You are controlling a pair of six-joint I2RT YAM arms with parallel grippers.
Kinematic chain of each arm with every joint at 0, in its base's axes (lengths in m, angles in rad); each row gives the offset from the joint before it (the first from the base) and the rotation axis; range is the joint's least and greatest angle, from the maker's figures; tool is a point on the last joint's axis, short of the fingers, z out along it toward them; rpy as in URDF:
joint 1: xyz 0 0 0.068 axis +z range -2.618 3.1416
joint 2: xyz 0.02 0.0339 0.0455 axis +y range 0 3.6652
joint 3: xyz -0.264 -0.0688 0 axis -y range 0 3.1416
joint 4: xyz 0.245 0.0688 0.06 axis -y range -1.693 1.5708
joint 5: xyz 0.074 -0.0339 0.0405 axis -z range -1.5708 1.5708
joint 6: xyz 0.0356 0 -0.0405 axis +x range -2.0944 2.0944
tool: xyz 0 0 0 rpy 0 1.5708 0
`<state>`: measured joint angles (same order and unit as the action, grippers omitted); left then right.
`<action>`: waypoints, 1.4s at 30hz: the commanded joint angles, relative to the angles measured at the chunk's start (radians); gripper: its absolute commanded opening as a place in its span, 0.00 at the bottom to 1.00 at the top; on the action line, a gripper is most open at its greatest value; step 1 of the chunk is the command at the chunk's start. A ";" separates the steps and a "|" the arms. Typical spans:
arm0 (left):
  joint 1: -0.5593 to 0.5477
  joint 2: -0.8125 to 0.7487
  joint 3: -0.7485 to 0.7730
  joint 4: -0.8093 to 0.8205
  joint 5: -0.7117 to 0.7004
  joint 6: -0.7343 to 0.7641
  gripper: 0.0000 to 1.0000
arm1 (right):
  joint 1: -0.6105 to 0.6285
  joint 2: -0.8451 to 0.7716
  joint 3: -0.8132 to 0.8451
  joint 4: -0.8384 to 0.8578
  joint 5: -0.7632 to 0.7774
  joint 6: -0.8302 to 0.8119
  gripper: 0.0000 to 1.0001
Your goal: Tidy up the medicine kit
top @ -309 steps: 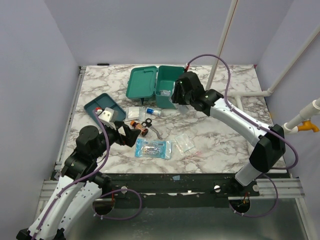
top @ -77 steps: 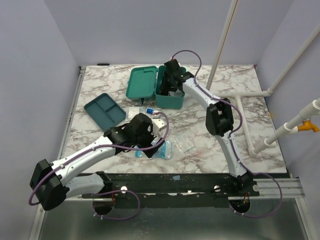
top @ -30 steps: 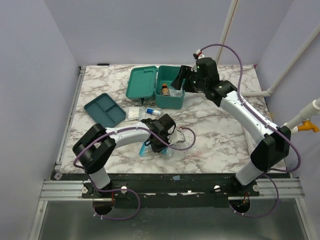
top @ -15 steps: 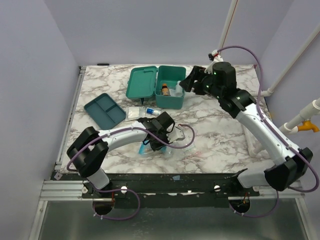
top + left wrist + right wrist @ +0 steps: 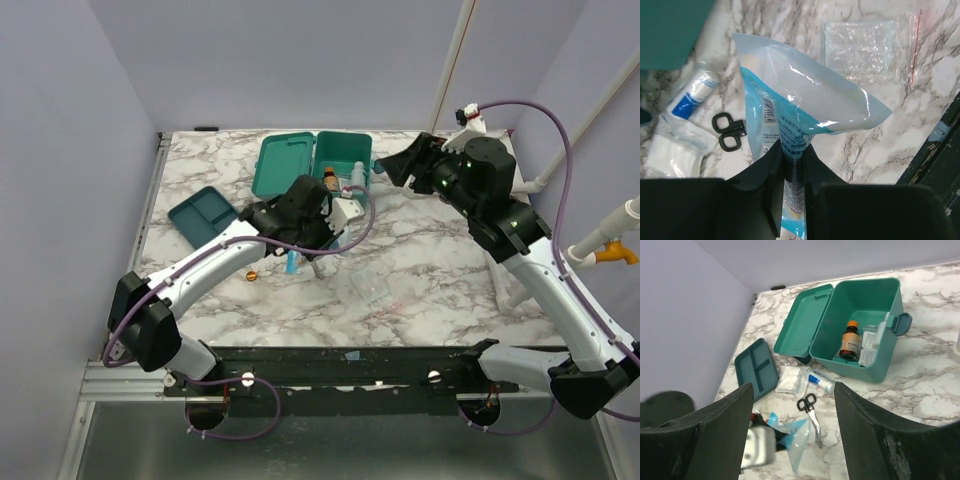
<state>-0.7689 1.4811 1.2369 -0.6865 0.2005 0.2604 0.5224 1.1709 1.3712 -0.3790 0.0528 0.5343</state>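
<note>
Medicine kit (image 5: 863,371): teal-green plastic box with rounded corners. It stands open at the far middle of the marble table (image 5: 450,270). The lid is swung out to the left, inner face up. A small latch tab sits on the box's right end.

Right wrist view looks straight into the box. A brown bottle with an orange cap (image 5: 850,341) stands inside, with pale packets just beside it. The overhead view shows only the bottle top and a pale item, because the left arm crosses in front.

Left gripper (image 5: 792,150): jaws nearly closed, pinching the middle of a blue-and-white pouch (image 5: 800,112). The pouch is lifted off the table, near the kit's front. Only the left wrist view shows this pinch clearly.

Under the pouch, same view: black-handled scissors (image 5: 728,131), a blue-labelled tube (image 5: 691,95), a white gauze packet (image 5: 667,150) and a clear zip bag (image 5: 860,47).

Right gripper (image 5: 794,389): fingers spread wide, holding nothing, raised to the right of the kit.

Darker teal compartment tray (image 5: 203,213): left of the kit. It shows in the overhead and right wrist views only.
</note>
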 commanded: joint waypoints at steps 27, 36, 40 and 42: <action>0.286 0.464 0.871 0.097 0.131 -0.645 0.00 | 0.004 -0.302 -0.390 0.116 -0.144 0.027 0.68; 0.354 0.633 0.957 0.214 0.181 -0.801 0.00 | 0.004 -0.328 -0.422 0.130 -0.184 0.017 0.68; 0.368 0.700 0.992 0.246 0.183 -0.859 0.00 | 0.003 -0.323 -0.421 0.128 -0.182 0.017 0.67; 0.370 0.732 1.001 0.256 0.172 -0.865 0.00 | 0.003 -0.319 -0.421 0.119 -0.179 0.017 0.68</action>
<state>-0.4034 2.1681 2.1880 -0.4942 0.3546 -0.5358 0.5224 0.8570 0.9588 -0.2775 -0.1001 0.5575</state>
